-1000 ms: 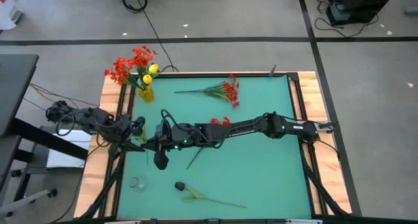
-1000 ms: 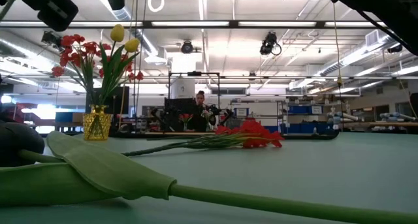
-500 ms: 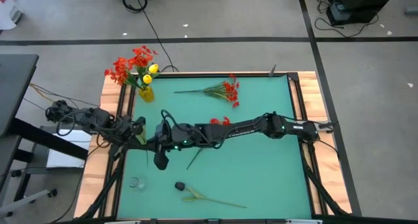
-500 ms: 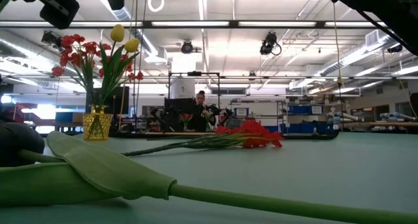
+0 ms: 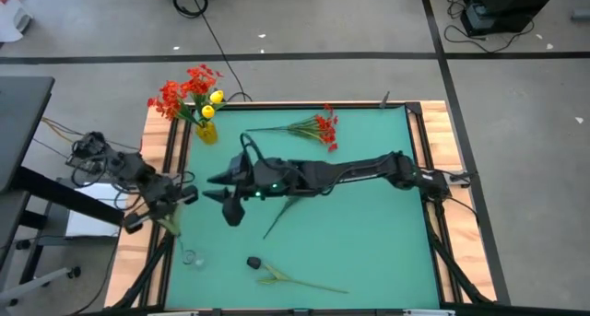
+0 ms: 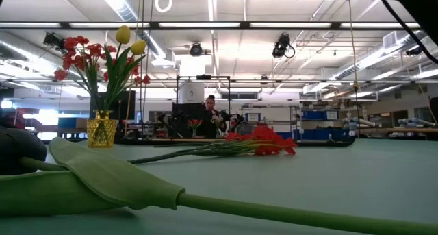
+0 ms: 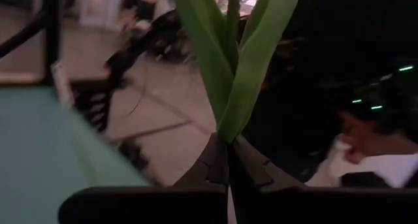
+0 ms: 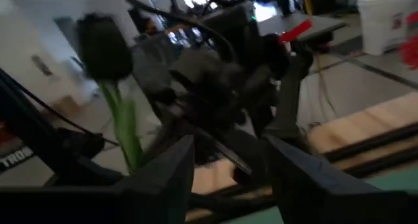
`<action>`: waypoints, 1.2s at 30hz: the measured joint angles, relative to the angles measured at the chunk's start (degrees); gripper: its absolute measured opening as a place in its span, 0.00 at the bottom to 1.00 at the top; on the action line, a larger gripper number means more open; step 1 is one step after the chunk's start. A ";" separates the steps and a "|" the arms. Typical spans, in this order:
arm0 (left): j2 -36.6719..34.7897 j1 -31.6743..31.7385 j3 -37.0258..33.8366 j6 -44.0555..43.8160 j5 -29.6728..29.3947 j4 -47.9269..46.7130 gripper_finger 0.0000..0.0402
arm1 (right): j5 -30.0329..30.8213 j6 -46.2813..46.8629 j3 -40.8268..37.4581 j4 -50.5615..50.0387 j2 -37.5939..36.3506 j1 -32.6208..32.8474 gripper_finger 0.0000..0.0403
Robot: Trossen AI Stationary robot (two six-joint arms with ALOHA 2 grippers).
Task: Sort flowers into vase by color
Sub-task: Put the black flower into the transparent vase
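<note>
The step in hand reads as a hand-over of one flower from arm to arm.

At the left edge of the table, the left gripper [image 5: 169, 208] is clamped on a green stem [image 7: 230, 74]; the left wrist view shows the leaves rising from between its closed fingers. The bloom on this stem appears dark in the right wrist view, and its colour cannot be told.

To its right, over the middle-left of the green table [image 5: 369, 251], the right gripper [image 5: 221, 189] stands with its fingers spread and nothing between them.

The next move likely calls for the left gripper to open at the left edge of the table and release the stem.

The yellow vase stands at the far-left corner and holds red sprays and yellow tulips together.

Loose flowers remain on the table: a red spray [image 5: 313, 126] at the far side, and a dark-headed stem [image 5: 277, 273] at the near edge.
</note>
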 joint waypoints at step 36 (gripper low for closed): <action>0.24 -6.17 0.02 0.87 -6.99 -8.67 0.39 | 7.82 0.62 0.00 -15.13 -7.36 -1.50 0.52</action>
